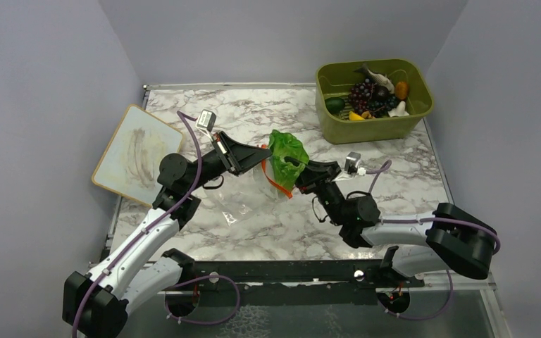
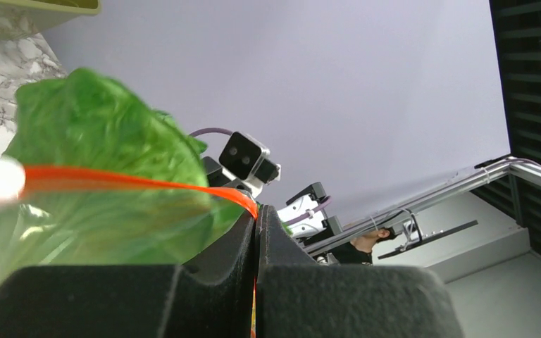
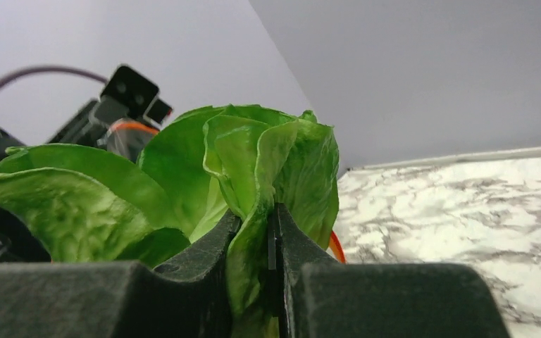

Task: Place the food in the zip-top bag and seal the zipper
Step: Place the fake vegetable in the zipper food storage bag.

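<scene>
So that the bag [image 2: 113,225] gapes, its zipper [image 2: 134,182] is clamped by left gripper [image 2: 256,215]; lettuce [image 3: 253,162] (pinched by right gripper [image 3: 273,215]) is offered.

Leafy lettuce [image 1: 287,151] partly inside clear bag [image 2: 113,229]; orange zipper [image 2: 134,183] open.

Overhead view looks down on the table [image 1: 408,176]; both wrist views closely share lettuce [image 1: 287,156].

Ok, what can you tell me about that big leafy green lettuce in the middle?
The big leafy green lettuce is a bright, crinkly toy with overlapping leaves, looking like soft plastic. It hangs above the marble table, between both arms. The right gripper pinches one leaf. Its lower part seems to sit in the mouth of the clear floppy bag, whose orange-red strip crosses it.
</scene>
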Action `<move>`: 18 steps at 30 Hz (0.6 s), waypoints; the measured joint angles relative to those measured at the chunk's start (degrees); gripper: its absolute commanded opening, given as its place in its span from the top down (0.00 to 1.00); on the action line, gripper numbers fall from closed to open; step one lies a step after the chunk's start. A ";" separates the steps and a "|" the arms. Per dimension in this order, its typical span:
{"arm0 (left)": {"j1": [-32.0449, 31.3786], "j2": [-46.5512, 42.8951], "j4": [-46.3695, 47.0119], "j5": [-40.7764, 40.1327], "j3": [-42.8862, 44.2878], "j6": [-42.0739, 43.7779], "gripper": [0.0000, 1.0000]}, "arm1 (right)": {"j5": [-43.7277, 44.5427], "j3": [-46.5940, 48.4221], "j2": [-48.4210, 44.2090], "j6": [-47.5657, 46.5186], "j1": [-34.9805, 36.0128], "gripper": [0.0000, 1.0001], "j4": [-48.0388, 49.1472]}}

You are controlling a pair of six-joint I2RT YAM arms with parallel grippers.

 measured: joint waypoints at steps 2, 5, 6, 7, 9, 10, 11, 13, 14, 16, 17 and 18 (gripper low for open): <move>-0.02 0.09 0.20 -0.09 0.00 -0.61 1.00 | -1.36 -1.64 0.00 -0.66 0.00 0.88 0.02; -0.04 0.22 0.24 -0.11 0.00 -0.98 1.00 | -4.22 -2.34 -0.50 -1.77 0.00 0.77 -0.04; -0.04 0.26 0.28 -0.11 0.00 -0.98 1.00 | -4.87 -2.36 -1.33 -2.01 0.00 0.73 -0.44; -0.04 0.28 0.44 -0.11 0.00 -0.96 1.00 | -5.44 -2.36 -2.89 -2.19 0.00 0.70 -1.53; -0.04 0.28 1.03 -0.09 0.00 -0.81 1.00 | -6.54 -1.57 -8.52 -2.89 0.00 0.68 -8.00; -0.04 0.28 1.27 -0.11 0.00 -0.70 1.00 | -6.99 -0.70 -11.04 -3.41 0.00 0.66 -11.82; -0.04 0.28 1.53 -0.11 0.00 -0.63 1.00 | -7.48 0.98 -13.84 -4.04 0.00 0.64 -16.76; -0.04 0.28 1.99 -0.09 0.00 -0.44 1.00 | -7.74 4.94 -17.57 -4.94 0.00 0.62 -26.12; -0.04 0.28 2.23 -0.09 -0.02 -0.28 1.00 | -7.74 6.88 -18.95 -5.29 0.00 0.61 -30.69; -0.02 0.28 2.58 -0.09 -0.04 0.09 1.00 | -7.74 10.01 -21.18 -6.14 0.00 0.61 -39.30; -0.02 0.33 2.69 -0.09 -0.04 0.31 1.00 | -7.69 11.17 -22.05 -6.62 0.00 0.62 -43.12; -0.04 0.39 2.73 -0.07 -0.04 0.52 1.00 | -7.65 12.24 -22.73 -7.02 0.00 0.65 -46.80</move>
